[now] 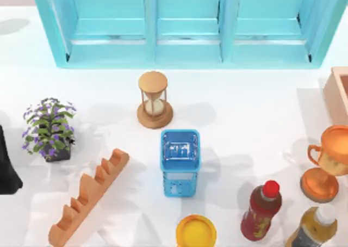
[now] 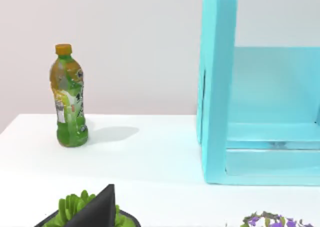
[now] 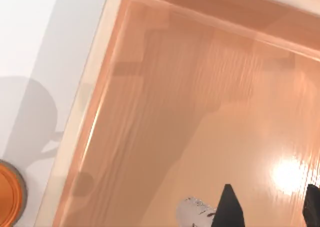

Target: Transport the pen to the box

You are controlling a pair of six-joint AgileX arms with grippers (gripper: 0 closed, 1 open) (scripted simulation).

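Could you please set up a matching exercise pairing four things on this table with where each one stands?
Things:
1. hourglass
2. blue basket
3. potted purple flowers
4. pen

Places:
A. left part of the table
B. inside the box, under the right gripper
C. in front of the turquoise cabinet, mid-table
D. just nearer than the hourglass, centre

Pairs: 1-C, 2-D, 3-A, 4-B

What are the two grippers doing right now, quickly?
Left gripper: parked near the potted plants, cannot tell.
Right gripper: open above the box, the pen beside its fingers.
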